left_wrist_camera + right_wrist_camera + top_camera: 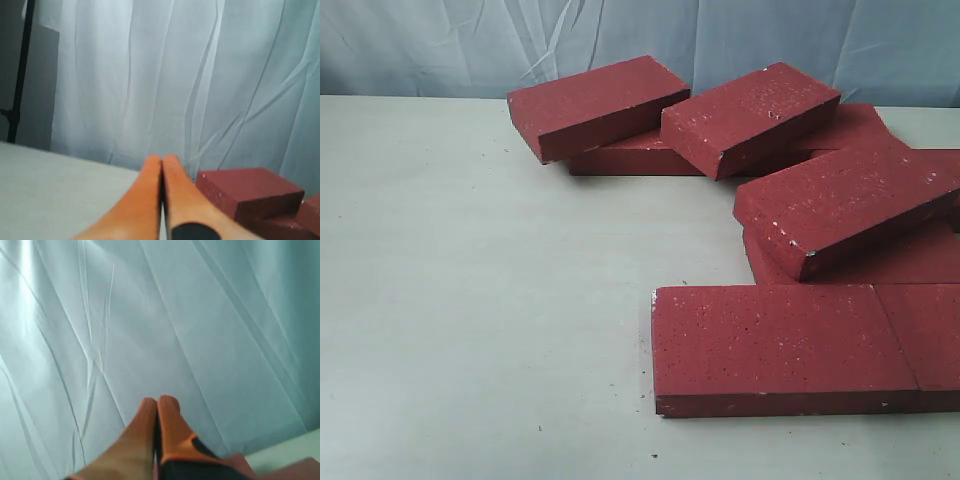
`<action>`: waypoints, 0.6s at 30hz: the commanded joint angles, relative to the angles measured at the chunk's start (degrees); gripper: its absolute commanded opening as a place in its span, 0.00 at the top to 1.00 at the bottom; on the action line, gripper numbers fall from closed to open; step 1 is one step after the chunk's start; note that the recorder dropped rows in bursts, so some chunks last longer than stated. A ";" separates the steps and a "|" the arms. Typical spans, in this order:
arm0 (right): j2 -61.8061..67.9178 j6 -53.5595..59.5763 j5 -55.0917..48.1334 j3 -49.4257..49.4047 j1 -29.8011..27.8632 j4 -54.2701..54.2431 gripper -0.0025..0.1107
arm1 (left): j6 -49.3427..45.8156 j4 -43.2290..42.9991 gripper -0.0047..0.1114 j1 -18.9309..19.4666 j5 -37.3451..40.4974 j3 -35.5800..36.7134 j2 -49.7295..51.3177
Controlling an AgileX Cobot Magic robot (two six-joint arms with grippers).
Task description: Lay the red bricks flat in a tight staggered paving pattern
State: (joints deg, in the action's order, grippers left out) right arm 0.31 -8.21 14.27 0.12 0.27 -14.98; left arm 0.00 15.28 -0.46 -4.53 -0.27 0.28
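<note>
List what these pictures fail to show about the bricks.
- Exterior view: front right brick, cut off by the right edge.
- Exterior view: lower bricks, partly covered by tilted bricks; count unsure.
- Right wrist view: one brick, mostly hidden by the shut right gripper and bottom edge.

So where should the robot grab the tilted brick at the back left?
Likely its two long sides, near the middle, from above. The tilted brick leans on a flat brick, so both long sides look free; one short end crowds another brick.
</note>
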 commanded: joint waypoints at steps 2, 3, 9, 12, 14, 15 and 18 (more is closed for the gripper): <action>0.91 -2.29 12.01 3.69 -0.27 3.83 0.99 | 5.73 -1.25 0.96 0.32 -16.67 0.27 -0.28; 2.69 -1.88 12.01 5.11 -0.27 3.83 0.99 | 6.53 -1.73 0.96 0.32 -17.15 -0.35 -0.28; 25.42 1.15 18.21 22.91 -0.27 4.61 0.99 | 7.42 -1.99 0.96 0.32 -23.83 -8.92 10.60; 34.86 1.15 18.59 30.75 -0.27 7.23 0.99 | 11.99 -2.44 0.96 0.32 -24.78 -14.22 19.64; 41.53 1.15 18.59 36.61 -0.27 7.37 0.99 | 12.01 -3.27 0.96 0.32 -26.73 -18.73 27.16; 45.71 1.15 18.11 39.53 -0.27 8.54 0.99 | 12.01 -3.27 0.96 0.32 -27.00 -21.48 32.08; 50.68 1.15 14.26 44.39 -0.27 10.18 0.99 | 12.01 -3.73 0.96 0.32 -26.60 -26.17 39.36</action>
State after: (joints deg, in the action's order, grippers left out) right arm 46.93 -7.58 31.82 40.96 0.27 -6.77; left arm 11.56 12.39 -0.46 -30.76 -22.86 33.37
